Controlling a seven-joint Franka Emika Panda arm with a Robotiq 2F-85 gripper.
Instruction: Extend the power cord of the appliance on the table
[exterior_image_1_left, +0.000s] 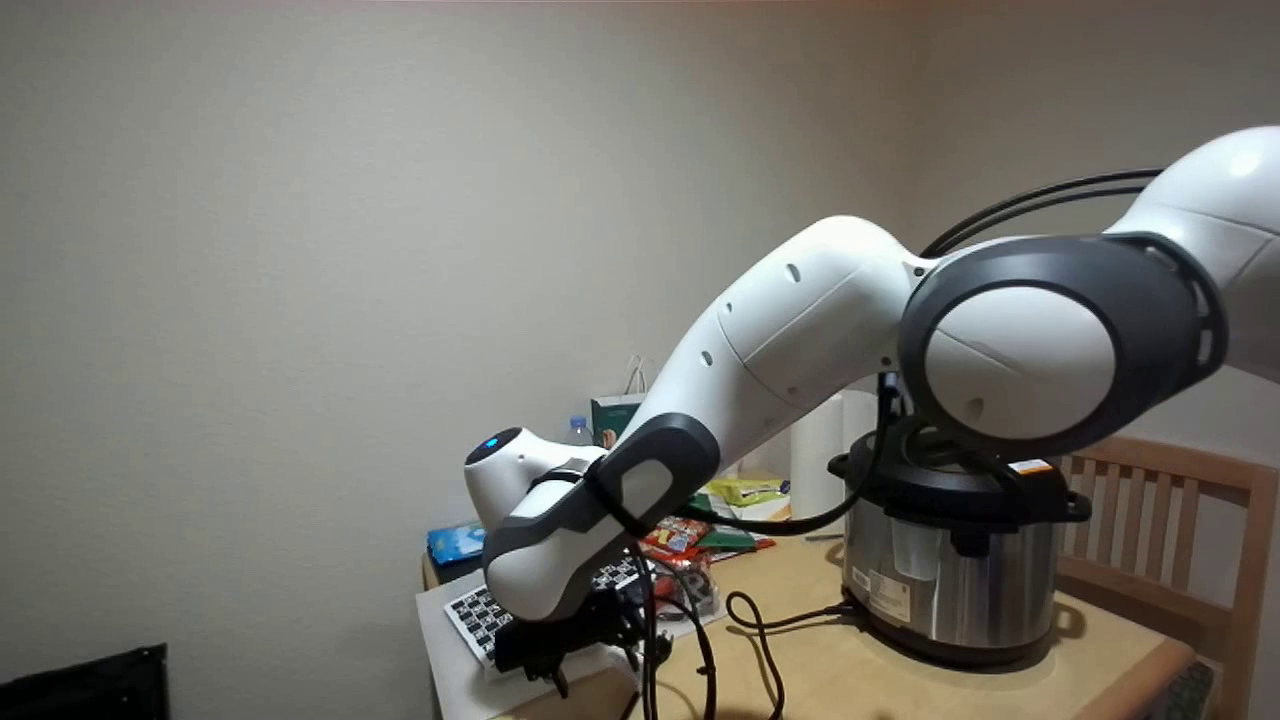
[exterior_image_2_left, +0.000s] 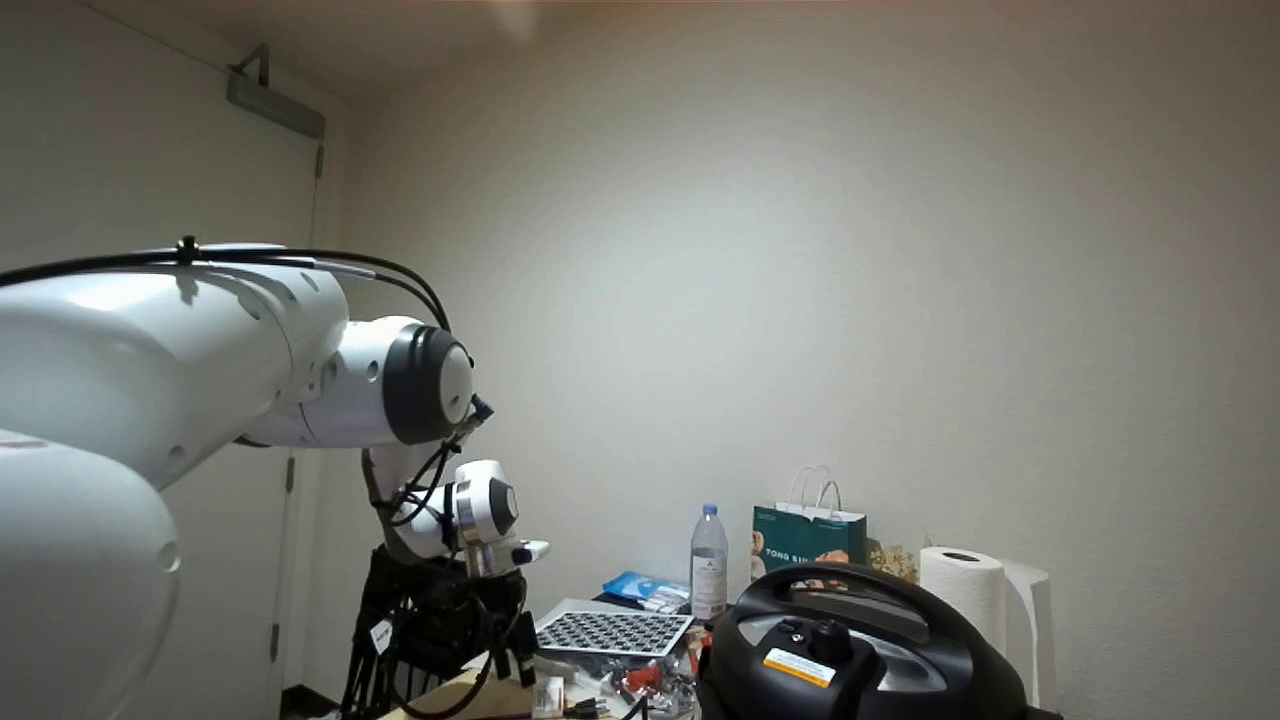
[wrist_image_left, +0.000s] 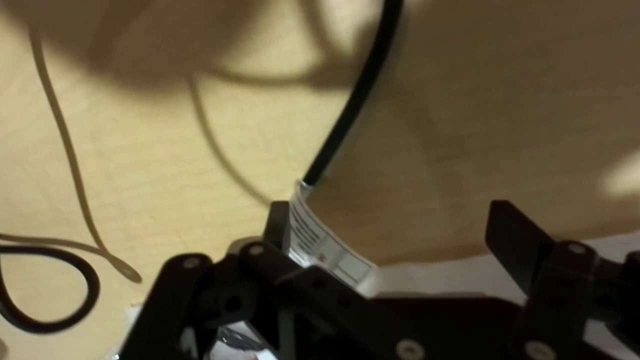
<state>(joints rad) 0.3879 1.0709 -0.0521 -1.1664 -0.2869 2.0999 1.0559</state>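
**Black two-fingered gripper (wrist_image_left: 390, 215) above a light wooden table (exterior_image_1_left: 860, 690)**

In the wrist view, the gripper's fingers stand wide apart. In an exterior view, the thin black flexible power cord (exterior_image_1_left: 762, 628) leaves the black base of the round stainless-steel pressure cooker (exterior_image_1_left: 1000, 585) and forms a loose loop on the table. A black cable (wrist_image_left: 355, 102) bearing a white printed label (wrist_image_left: 325, 245) runs just beside one finger; whether they touch, and whether this is the same cord, cannot be told. The cooker is covered by its black domed lid (exterior_image_1_left: 945, 492) — interior hidden; a small translucent cup (exterior_image_1_left: 915, 552) is fixed to its side, contents unclear. In both exterior views stand a clear plastic bottle with a blue cap (exterior_image_2_left: 709, 565) and a green paper bag with white handles (exterior_image_2_left: 800, 536), its inside out of sight. A clear crinkled plastic bag (exterior_image_1_left: 692, 588) holds red and dark pieces — too indistinct to name.
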